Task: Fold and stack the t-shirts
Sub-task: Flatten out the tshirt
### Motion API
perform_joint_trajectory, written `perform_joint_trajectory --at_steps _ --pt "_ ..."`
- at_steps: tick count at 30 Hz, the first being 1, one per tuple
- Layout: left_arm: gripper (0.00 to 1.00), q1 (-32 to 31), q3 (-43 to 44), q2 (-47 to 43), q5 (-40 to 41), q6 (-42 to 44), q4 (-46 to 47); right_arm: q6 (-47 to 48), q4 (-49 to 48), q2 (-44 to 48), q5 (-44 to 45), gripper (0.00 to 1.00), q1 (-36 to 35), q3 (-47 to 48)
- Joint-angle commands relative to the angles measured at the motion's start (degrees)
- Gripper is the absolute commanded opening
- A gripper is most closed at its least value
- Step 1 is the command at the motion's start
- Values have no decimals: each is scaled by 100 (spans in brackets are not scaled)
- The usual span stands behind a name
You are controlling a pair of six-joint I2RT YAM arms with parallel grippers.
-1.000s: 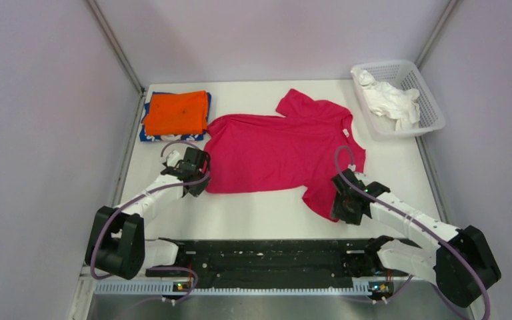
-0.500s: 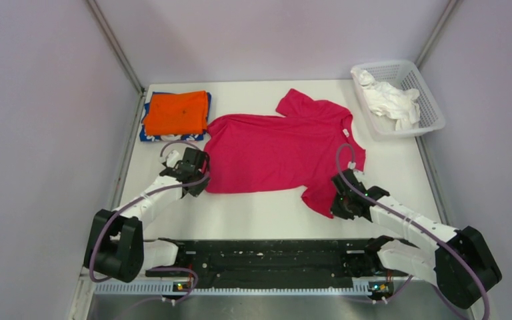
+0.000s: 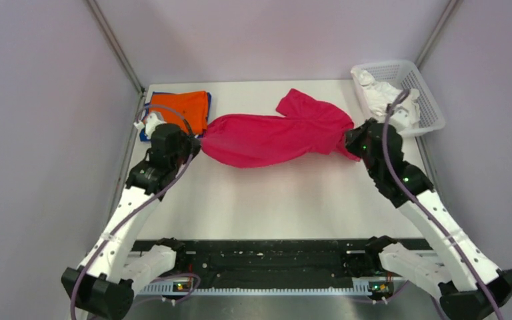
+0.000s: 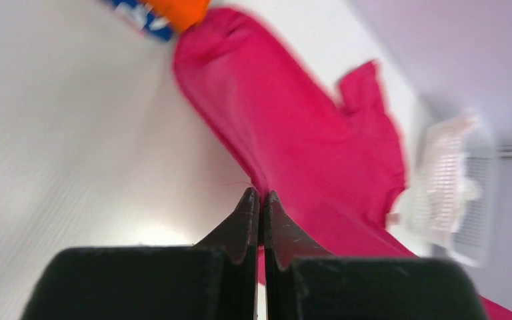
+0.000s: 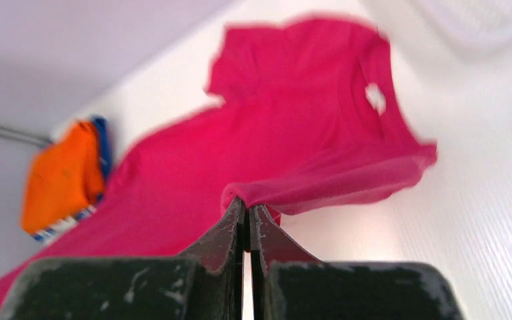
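The magenta-red t-shirt (image 3: 273,135) hangs stretched between my two grippers above the table's far half, its near edge lifted and carried back over the rest. My left gripper (image 3: 195,144) is shut on its left end, seen close in the left wrist view (image 4: 261,195). My right gripper (image 3: 351,141) is shut on its right end, seen in the right wrist view (image 5: 247,203). The folded orange t-shirt (image 3: 181,109) lies on the folded blue t-shirt (image 3: 147,135) at the far left; both show in the right wrist view, orange (image 5: 60,177) over blue (image 5: 102,148).
A white mesh basket (image 3: 419,80) with white cloth (image 3: 383,97) in it stands at the far right, close behind my right gripper. Grey walls enclose the table (image 3: 273,200) on three sides. The black rail (image 3: 267,257) runs along the near edge.
Both grippers have risen and moved toward the far side, carrying the shirt's near edge up and back. The shirt, flat before, is now bunched into a narrow band.
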State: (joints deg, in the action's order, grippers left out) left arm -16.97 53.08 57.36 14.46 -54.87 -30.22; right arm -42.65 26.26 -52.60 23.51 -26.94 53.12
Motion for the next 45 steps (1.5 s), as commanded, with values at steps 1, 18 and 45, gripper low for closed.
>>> perform_joint_trajectory --at_steps 1,18,45 --pt "0 10 1025 -560 93 473 167 754 -460 505 859 0 101 1079" --pt "0 10 4862 -1009 -247 1572 -893 2711 638 93 -1495 0 101 5790" --pt "0 234 3160 1398 1435 1276 -204 4104 -1430 -1496 2111 0 228 3410"
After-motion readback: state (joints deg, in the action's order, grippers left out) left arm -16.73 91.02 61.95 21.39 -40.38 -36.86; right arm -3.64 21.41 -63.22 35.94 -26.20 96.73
